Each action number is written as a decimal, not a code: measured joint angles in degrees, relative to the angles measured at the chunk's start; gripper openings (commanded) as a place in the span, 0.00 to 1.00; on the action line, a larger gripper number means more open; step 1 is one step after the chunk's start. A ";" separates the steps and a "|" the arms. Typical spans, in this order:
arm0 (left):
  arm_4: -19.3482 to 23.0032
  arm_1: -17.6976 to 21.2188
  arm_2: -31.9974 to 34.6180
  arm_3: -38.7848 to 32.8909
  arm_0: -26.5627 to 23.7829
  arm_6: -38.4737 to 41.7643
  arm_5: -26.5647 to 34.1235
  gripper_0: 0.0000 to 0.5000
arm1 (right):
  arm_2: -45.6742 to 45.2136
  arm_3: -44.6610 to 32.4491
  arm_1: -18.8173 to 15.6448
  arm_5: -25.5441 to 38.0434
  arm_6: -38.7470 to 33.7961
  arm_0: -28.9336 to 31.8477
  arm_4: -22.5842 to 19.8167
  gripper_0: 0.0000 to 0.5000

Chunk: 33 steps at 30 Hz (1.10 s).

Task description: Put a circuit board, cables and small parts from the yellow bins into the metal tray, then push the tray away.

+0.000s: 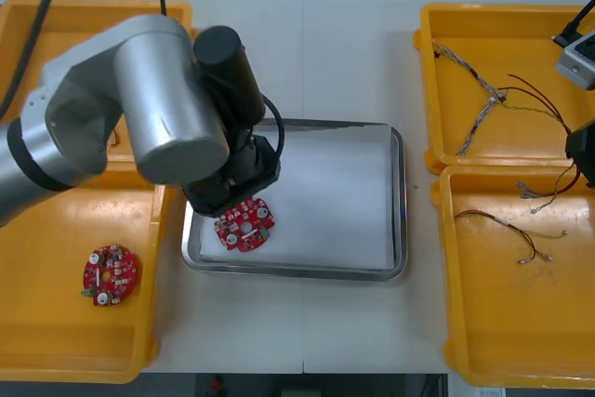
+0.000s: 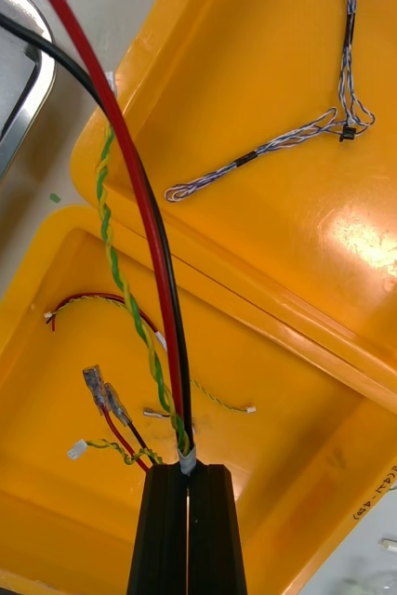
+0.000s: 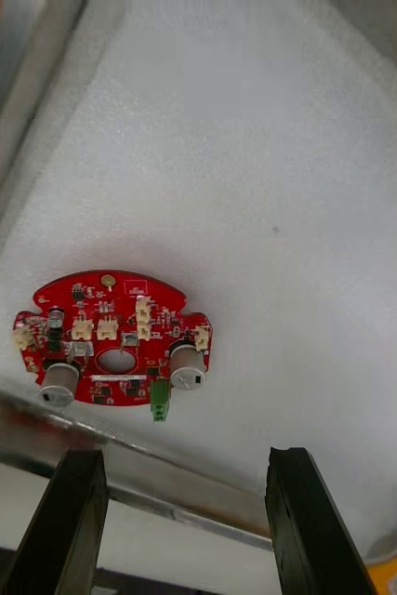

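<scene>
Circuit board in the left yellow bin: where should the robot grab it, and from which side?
Probably by its rim, from straight above. This circuit board lies flat on the yellow bin floor, parts up, so jaws should straddle opposite edges, clear of raised parts. The left gripper, open over the metal tray, is nearest; the right gripper holds cables.

Light table [image 1: 372, 44], a seam [image 1: 302, 53] across its middle.
</scene>
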 measured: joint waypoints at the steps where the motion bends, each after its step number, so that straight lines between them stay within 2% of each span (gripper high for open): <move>1: 1.45 0.88 1.19 -0.44 -0.39 0.00 0.52 1.00 | 0.00 0.00 0.00 0.00 0.00 -0.01 0.00 0.00; 10: 14.66 12.11 9.73 -0.93 -4.43 -2.63 2.38 1.00 | 4.00 -0.30 -0.14 -0.13 0.00 0.24 -0.30 0.00; 16: 20.61 18.31 15.78 2.80 -4.54 -15.87 2.82 1.00 | 10.12 -4.70 -1.28 -1.76 0.00 -1.14 -0.12 0.00; 19: 21.66 20.53 17.65 5.71 -4.55 -20.64 2.95 1.00 | 14.65 -7.45 -1.46 -1.78 0.00 -4.15 -0.02 0.00; 26: 21.66 23.67 19.01 13.05 -4.62 -20.61 2.91 1.00 | 27.60 -9.44 -0.68 -1.92 0.42 -15.56 -0.49 0.00; 33: 17.78 23.99 19.01 22.63 -4.66 -20.61 -0.48 1.00 | 38.97 -7.59 4.81 -4.38 4.91 -25.20 0.09 0.00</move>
